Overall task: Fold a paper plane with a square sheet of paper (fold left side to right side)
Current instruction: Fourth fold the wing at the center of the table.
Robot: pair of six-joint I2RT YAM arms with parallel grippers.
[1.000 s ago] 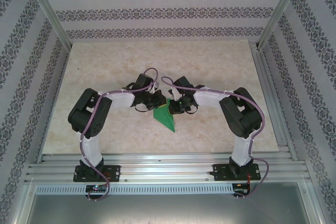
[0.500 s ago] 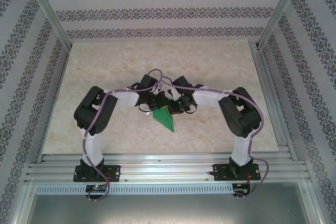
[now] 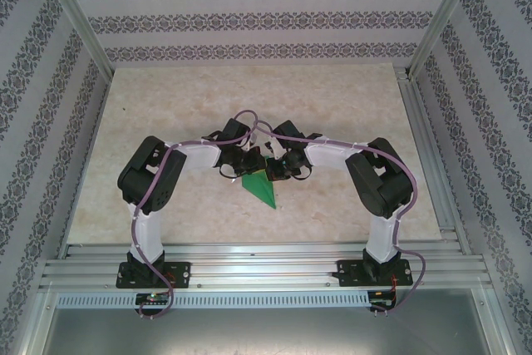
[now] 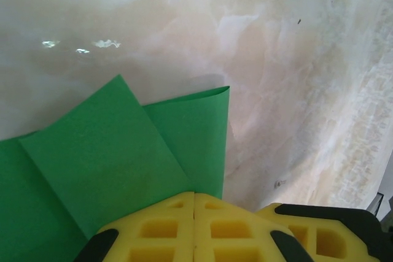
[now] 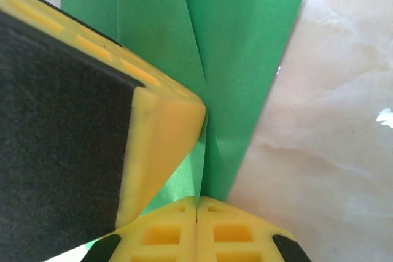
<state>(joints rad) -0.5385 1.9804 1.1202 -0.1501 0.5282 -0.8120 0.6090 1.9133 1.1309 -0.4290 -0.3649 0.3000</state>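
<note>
Left gripper (image 4: 194, 196) and right gripper (image 5: 196, 199) each have their yellow pads pressed together, tips at the wide end of the paper plane (image 3: 263, 189). The plane lies near the tabletop (image 3: 166, 106) centre, nose toward the near edge. The right wrist view shows the centre crease and the left gripper over one wing, the left wrist view shows a curled flap, and patterned walls (image 3: 249, 18) and aluminium rails (image 3: 249, 262) enclose the marbled surface.
</note>
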